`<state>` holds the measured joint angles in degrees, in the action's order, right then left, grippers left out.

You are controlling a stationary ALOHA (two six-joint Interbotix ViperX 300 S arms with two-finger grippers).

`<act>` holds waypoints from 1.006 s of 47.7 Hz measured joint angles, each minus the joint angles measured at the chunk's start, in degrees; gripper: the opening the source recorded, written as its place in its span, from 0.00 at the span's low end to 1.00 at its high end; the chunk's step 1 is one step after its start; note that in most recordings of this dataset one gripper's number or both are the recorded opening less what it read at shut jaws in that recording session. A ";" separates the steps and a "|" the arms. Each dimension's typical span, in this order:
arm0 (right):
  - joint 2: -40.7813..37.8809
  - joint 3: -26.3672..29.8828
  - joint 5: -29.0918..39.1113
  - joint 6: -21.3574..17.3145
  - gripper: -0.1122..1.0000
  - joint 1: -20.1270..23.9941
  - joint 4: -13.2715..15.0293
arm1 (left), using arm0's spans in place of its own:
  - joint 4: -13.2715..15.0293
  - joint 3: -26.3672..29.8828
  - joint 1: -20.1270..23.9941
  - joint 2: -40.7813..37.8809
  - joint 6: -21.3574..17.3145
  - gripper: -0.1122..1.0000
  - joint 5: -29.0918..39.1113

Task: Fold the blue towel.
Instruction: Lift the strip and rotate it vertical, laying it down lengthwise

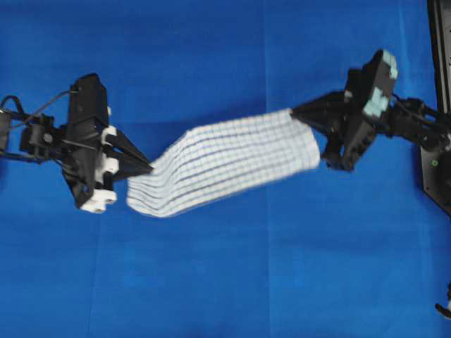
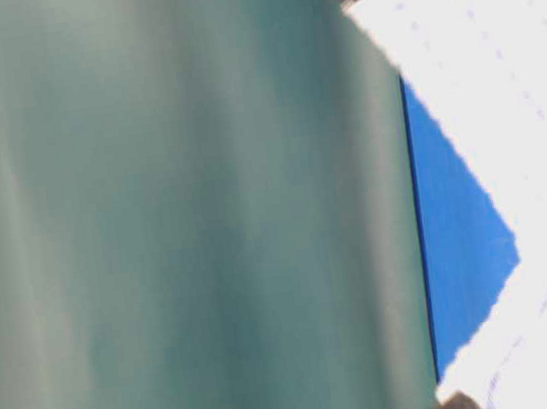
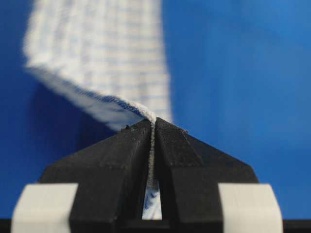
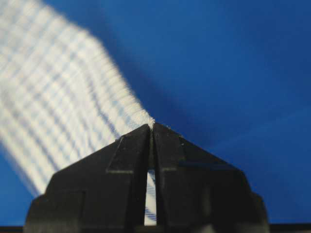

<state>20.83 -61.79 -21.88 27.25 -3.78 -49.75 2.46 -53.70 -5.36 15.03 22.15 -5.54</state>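
Observation:
The blue towel (image 1: pixel 225 162), white with thin blue stripes, hangs stretched between my two grippers above the blue table covering. My left gripper (image 1: pixel 149 169) is shut on its left corner; the hem runs between the closed jaws in the left wrist view (image 3: pixel 151 121), with the towel (image 3: pixel 102 53) spreading away beyond. My right gripper (image 1: pixel 294 110) is shut on the towel's upper right corner; the right wrist view shows the cloth (image 4: pixel 58 107) pinched at the jaw tips (image 4: pixel 151 125). The towel sags and twists toward its left end. In the table-level view it fills the right side as a blurred white shape (image 2: pixel 495 44).
The plain blue table covering (image 1: pixel 225 282) lies under everything. A black frame (image 1: pixel 440 49) stands along the right edge of the overhead view. A blurred grey-green surface (image 2: pixel 174 217) fills most of the table-level view.

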 measured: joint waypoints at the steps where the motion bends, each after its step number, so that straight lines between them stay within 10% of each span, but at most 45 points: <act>1: 0.00 0.44 0.00 0.79 0.07 -0.79 0.00 | 0.00 0.44 -0.18 -0.35 0.53 0.12 -0.53; 48: -10.55 16.61 0.09 12.13 0.07 -15.82 0.53 | 0.00 33.75 -4.48 -27.95 1.23 0.12 -9.76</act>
<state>10.28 -45.18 -21.80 39.38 -19.60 -49.22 2.46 -19.95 -9.84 -12.92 23.38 -15.29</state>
